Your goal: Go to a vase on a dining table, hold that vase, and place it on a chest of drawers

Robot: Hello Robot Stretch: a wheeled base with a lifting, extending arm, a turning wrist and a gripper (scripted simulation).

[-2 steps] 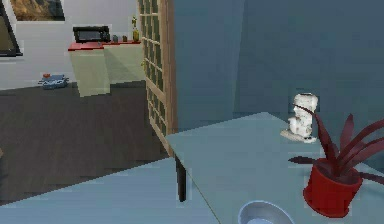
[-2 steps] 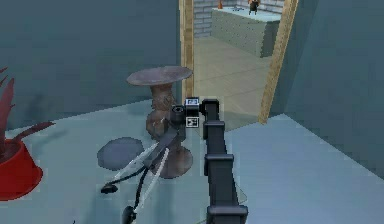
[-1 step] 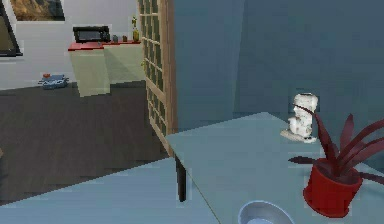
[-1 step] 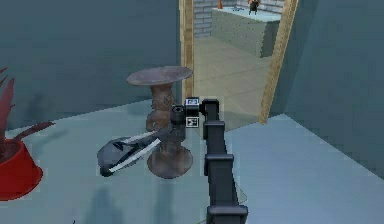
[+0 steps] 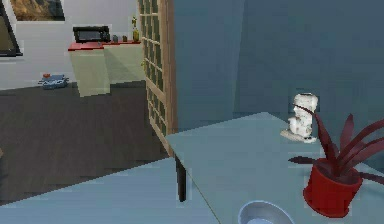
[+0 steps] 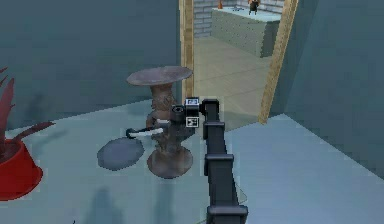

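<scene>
Pincer (image 6: 140, 131) at brown vase (image 6: 168, 158) standing on table (image 6: 300, 168), frame centre. Cannot tell pincer's state or whether it holds anything. Red plant pot (image 6: 14, 170) at left edge.

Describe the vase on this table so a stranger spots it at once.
On the pale blue tabletop, near the wood-framed doorway, stands a brown vase. Unlike the red plant pot nearby, it is waisted, with a wide flat top.
</scene>
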